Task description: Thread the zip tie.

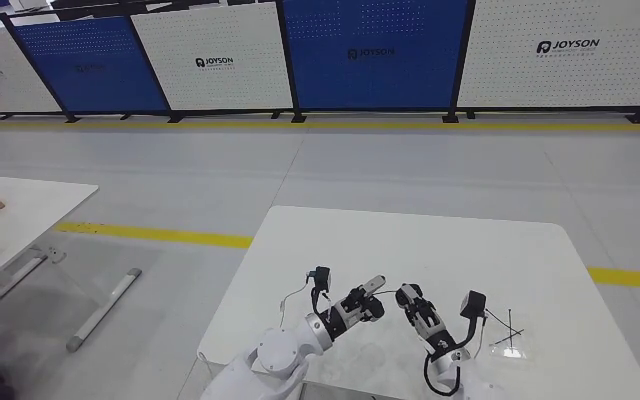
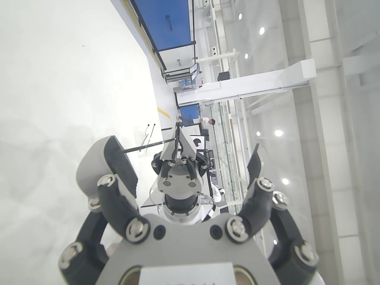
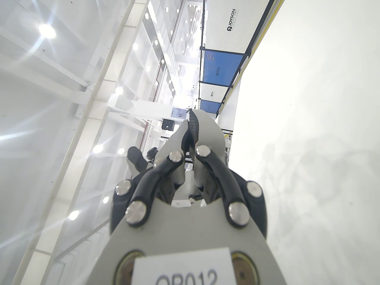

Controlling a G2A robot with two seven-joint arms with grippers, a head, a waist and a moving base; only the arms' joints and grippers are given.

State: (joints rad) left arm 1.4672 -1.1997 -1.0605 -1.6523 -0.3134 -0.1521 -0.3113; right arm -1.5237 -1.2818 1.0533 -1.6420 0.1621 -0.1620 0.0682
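My left pincer is spread wide with nothing held between its black-padded fingers, and it hovers above the white rectangular bench near its front edge. My right pincer faces it tip to tip, just beside it, and is pressed together on a thin black plastic zip tie. The tie's strap sticks out sideways from the closed tips, and its free end reaches over towards one finger of my left pincer. I cannot tell whether it touches that finger. A few more thin black zip ties lie crossed on the bench, off to my right and apart from both arms.
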